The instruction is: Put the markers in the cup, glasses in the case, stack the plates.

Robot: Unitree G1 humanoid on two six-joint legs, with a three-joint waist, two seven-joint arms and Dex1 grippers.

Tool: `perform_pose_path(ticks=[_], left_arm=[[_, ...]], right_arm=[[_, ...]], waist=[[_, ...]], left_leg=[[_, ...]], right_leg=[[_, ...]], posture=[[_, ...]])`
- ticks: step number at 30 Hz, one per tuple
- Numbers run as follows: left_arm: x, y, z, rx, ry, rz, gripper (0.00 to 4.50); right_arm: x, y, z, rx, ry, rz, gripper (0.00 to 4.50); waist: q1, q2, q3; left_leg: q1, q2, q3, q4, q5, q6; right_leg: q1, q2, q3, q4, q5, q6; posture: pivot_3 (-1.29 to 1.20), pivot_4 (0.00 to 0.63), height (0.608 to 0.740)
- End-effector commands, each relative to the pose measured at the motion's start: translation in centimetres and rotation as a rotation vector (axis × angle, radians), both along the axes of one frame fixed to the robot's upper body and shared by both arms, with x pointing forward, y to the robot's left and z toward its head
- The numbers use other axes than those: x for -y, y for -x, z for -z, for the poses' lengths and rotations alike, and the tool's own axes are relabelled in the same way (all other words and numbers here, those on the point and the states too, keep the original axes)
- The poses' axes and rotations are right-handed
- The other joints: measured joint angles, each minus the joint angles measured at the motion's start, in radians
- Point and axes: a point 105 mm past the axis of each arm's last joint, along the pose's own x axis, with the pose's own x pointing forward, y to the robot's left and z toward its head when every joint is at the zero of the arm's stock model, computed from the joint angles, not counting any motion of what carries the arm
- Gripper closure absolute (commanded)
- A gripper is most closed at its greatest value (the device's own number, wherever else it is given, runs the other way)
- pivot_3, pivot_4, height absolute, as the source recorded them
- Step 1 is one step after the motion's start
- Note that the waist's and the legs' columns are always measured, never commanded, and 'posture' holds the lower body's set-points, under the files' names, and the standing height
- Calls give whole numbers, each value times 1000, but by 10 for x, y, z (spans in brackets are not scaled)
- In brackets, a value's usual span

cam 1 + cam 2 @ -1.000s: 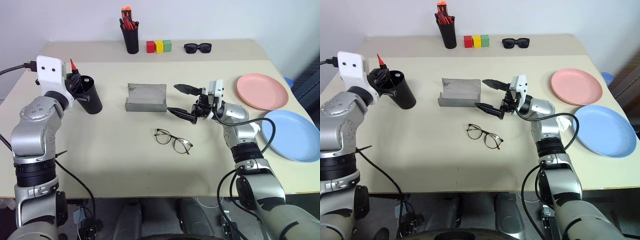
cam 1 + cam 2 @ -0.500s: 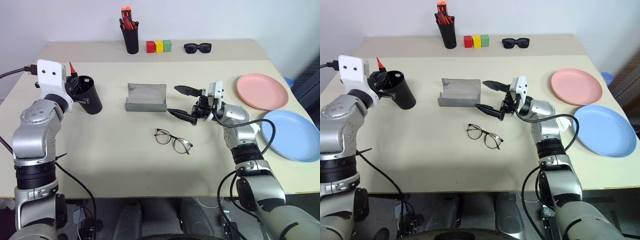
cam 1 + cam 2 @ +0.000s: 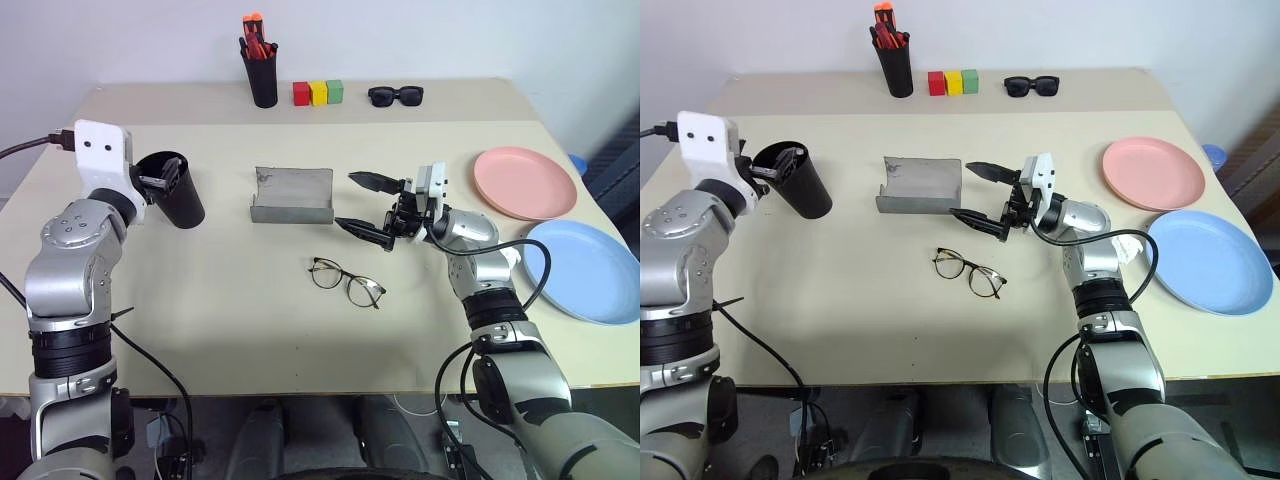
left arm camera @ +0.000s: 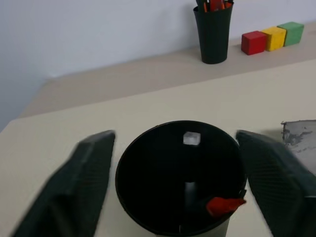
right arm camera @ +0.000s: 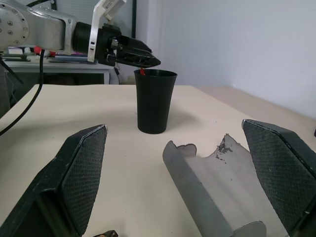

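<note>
The black cup (image 3: 186, 203) stands at the table's left, and my left gripper (image 3: 160, 182) is open at its rim, one finger on either side in the left wrist view. A red marker (image 4: 224, 205) rests inside the cup (image 4: 180, 177), its red tip near the rim; a pale shape lies deeper in. Right of the open grey case (image 3: 292, 195), my right gripper (image 3: 362, 205) hangs open and empty. The wire-rimmed glasses (image 3: 346, 282) lie unfolded on the table below it. The pink plate (image 3: 525, 182) and blue plate (image 3: 582, 270) lie side by side at the right.
Along the back edge stand a black pen holder (image 3: 262, 75) with red-orange markers, three coloured blocks (image 3: 317, 93) and dark sunglasses (image 3: 395, 95). The blue plate reaches close to the table's right edge.
My left gripper has opened, and the red marker that stuck up from it has dropped into the cup. The right arm has stayed still.
</note>
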Motion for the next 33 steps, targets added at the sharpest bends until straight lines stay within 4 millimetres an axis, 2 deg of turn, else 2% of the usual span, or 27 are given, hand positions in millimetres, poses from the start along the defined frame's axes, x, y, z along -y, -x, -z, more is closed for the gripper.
perform_pose_path(ticks=[1,8,11,13,15,18,20,25,28,33], left_arm=[[12,7,-36,147,27,67,723],[53,14,-89,292,171,320,723],[71,13,-106,280,282,457,723],[85,12,-100,208,296,564,723],[91,11,-91,147,269,605,723],[100,1,-49,-56,71,624,723],[101,-3,-37,-122,-16,647,723],[102,-28,-19,-257,-318,749,723],[101,-45,-12,-324,-416,782,723],[109,-56,-2,-394,-525,868,723]], right_arm=[[5,2,-12,56,-13,17,0],[17,0,-7,36,-3,103,0],[22,3,-1,20,17,146,0],[26,7,3,14,37,179,0],[28,9,4,10,43,196,0],[39,10,5,16,54,295,0],[44,9,6,15,67,353,0],[53,15,17,-46,149,435,0],[53,21,21,-91,187,447,0],[52,29,24,-139,199,429,0]], waist=[[0,0,0],[8,0,0],[10,0,0],[9,0,0],[0,0,0],[-4,1,0],[-1,1,1],[11,0,1],[21,0,2],[22,0,2]], left_leg=[[0,0,0,0,0,0],[0,0,0,0,0,0],[0,0,0,0,0,0],[-1,0,0,0,0,0],[0,0,0,0,0,0],[0,0,0,0,0,0],[1,0,0,-1,0,0],[-1,0,0,0,0,0],[-1,0,1,0,0,0],[-1,0,1,-1,0,0]], right_leg=[[0,0,0,0,0,0],[0,0,0,0,0,0],[0,0,0,-1,0,0],[0,0,0,-1,0,0],[0,0,0,-1,0,0],[0,1,0,0,0,0],[0,1,1,0,0,0],[0,1,0,-1,0,0],[0,1,0,-2,0,0],[0,1,0,-3,0,0]], posture=[[0,150,740],[0,150,740],[0,150,740],[0,150,740],[0,150,740],[0,150,740],[0,150,740],[0,150,740],[0,150,740],[0,150,740]])
